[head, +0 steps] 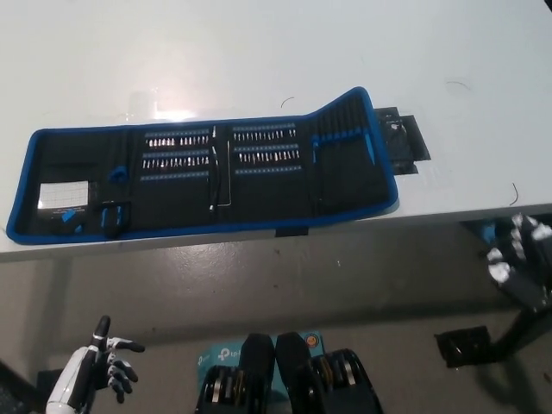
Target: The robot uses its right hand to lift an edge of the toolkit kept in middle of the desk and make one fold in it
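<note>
Black fabric edged in blue piping makes up the toolkit (207, 177), which lies unrolled and open on the white desk (259, 52), across the middle of the view and close to the desk's near edge; its long axis runs from 9 o'clock to 3 o'clock, with the right-hand panel kinked so that its far corner points toward 1 o'clock; that panel sits slightly raised and skewed against the rest, which lies flat; inside, rows of small metal bits sit in blue-banded holders across the two central sections, a thin bent rod lies along the fold between them, and a white card (63, 195) and small blue pieces occupy the left section; a black strap (402, 142) extends from the right end toward 3 o'clock. The white left hand (108, 362) rests low at 7 o'clock, below the desk edge, fingers loosely spread and holding nothing; the black right hand (517, 254) hangs at 4 o'clock, off the desk and apart from the toolkit, fingers curled inward, empty.
</note>
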You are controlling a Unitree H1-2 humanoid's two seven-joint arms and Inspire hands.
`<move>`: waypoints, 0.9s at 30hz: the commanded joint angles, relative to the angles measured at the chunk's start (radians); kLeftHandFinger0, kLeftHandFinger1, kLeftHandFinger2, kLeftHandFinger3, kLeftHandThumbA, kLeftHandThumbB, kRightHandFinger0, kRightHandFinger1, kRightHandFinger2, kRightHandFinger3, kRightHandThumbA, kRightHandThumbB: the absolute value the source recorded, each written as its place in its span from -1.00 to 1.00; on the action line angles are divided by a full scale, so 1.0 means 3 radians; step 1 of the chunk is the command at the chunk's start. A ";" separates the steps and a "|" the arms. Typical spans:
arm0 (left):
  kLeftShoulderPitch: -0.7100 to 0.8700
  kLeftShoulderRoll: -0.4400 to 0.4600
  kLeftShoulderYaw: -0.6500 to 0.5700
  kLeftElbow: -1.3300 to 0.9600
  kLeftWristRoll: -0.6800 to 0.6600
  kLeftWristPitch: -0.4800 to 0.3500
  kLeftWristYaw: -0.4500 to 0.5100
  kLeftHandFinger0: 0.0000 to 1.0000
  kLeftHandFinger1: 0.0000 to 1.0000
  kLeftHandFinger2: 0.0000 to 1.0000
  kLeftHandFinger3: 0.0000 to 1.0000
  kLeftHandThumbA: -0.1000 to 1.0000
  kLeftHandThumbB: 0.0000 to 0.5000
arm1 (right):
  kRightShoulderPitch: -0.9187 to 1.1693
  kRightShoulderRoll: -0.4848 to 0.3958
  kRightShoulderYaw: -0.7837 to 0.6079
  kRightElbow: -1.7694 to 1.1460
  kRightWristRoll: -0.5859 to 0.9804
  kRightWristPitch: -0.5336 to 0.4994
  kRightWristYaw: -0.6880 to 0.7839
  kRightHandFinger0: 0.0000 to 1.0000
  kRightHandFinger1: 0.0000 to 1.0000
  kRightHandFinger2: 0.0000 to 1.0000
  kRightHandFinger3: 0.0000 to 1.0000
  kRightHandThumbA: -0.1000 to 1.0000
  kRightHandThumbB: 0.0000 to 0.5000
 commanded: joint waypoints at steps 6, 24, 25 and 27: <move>0.0000 0.0050 0.0023 -0.0121 -0.0012 0.0017 -0.0035 -0.47 -0.48 -0.44 -0.05 1.00 1.00 | -0.0660 -0.0120 0.0240 -0.0704 0.0080 0.0514 0.0522 -0.70 -0.59 -0.32 0.20 -0.67 -0.24; 0.0093 0.0038 0.0026 -0.0136 0.0008 -0.0002 -0.0018 -0.43 -0.45 -0.41 -0.03 1.00 1.00 | -0.1660 0.0714 -0.0429 0.0636 0.0134 0.1065 -0.0105 0.38 0.54 0.64 0.93 0.55 -0.41; 0.0093 0.0038 0.0026 -0.0136 0.0008 -0.0002 -0.0018 -0.42 -0.46 -0.42 -0.03 1.00 1.00 | -0.1662 0.0719 -0.0436 0.0639 0.0127 0.1067 -0.0103 0.39 0.54 0.64 0.94 0.55 -0.41; 0.0098 0.0020 0.0043 -0.0139 -0.0018 -0.0002 -0.0011 -0.50 -0.48 -0.45 -0.06 1.00 1.00 | -0.1666 0.0783 -0.0452 0.0837 0.0127 0.1037 -0.0149 0.89 0.89 0.90 1.00 0.64 -0.42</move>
